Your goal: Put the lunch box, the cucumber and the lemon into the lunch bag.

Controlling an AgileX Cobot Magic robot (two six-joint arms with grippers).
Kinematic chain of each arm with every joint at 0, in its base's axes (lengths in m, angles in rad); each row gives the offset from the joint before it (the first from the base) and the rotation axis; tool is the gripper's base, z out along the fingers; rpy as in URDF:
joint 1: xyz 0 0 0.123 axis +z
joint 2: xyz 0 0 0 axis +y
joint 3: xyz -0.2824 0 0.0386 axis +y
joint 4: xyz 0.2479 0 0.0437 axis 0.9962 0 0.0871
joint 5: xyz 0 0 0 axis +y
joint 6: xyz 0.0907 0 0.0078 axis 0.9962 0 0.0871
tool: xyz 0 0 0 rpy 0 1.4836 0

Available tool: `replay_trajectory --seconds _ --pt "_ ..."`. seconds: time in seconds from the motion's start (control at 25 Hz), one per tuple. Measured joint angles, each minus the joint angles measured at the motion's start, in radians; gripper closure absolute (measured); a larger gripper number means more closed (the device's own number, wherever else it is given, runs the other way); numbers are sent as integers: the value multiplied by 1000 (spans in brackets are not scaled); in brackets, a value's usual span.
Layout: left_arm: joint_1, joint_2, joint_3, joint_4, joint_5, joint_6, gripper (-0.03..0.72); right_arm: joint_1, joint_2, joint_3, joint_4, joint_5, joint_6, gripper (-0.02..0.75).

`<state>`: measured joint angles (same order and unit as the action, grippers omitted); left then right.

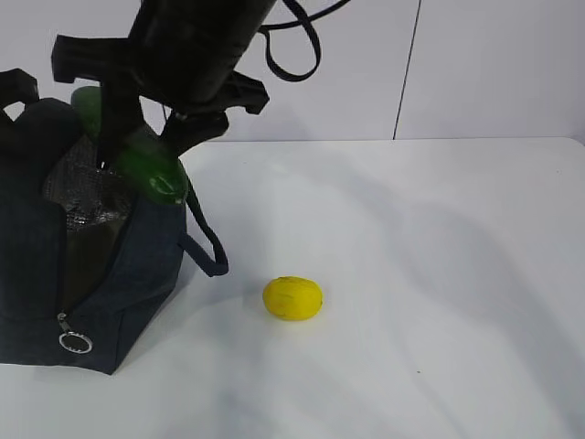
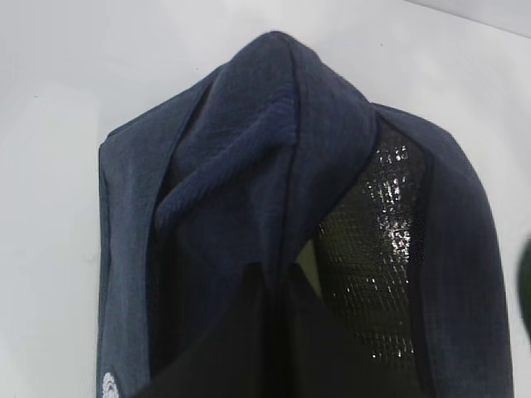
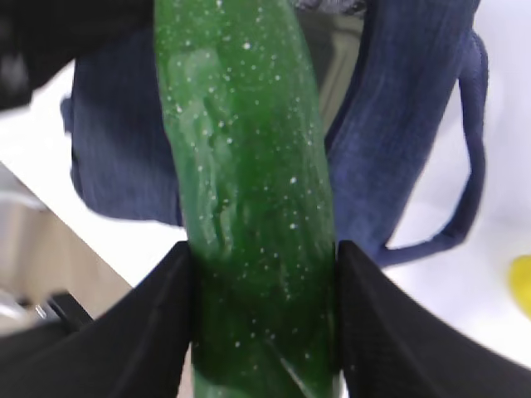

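The right gripper (image 3: 264,323) pinches the cucumber (image 3: 249,191) across its width, a black finger pressed on each flank, and holds it over the open mouth of the lunch bag (image 1: 137,265) at the left of the table (image 1: 439,274). In the exterior view the cucumber's (image 1: 137,151) long axis runs at a slant, its lower end (image 1: 167,183) just at the bag's near rim, so the coming drop looks to depend on tipping that axis down into the opening rather than across it. The left gripper shows only dimly in its own view, which looks down on the bag (image 2: 249,191) and its silvery lining (image 2: 377,249); its fingers are closed. What lies inside the bag is hidden, the lunch box included. The lemon (image 1: 292,298) sits on the table to the right of the bag, apart from it.
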<state>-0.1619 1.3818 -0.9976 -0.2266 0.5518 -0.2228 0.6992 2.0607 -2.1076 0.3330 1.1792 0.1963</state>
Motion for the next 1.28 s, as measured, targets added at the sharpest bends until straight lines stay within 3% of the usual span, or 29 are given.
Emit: replay_trajectory --seconds 0.52,1.16,1.28 --pt "0 0 0 -4 0 0 695 21 83 0 10 -227 227 350" --pt "0 0 0 -8 -2 0 695 56 195 1 -68 -300 297 349" --pt "0 0 0 -8 -2 0 695 56 207 1 -60 -310 297 299"
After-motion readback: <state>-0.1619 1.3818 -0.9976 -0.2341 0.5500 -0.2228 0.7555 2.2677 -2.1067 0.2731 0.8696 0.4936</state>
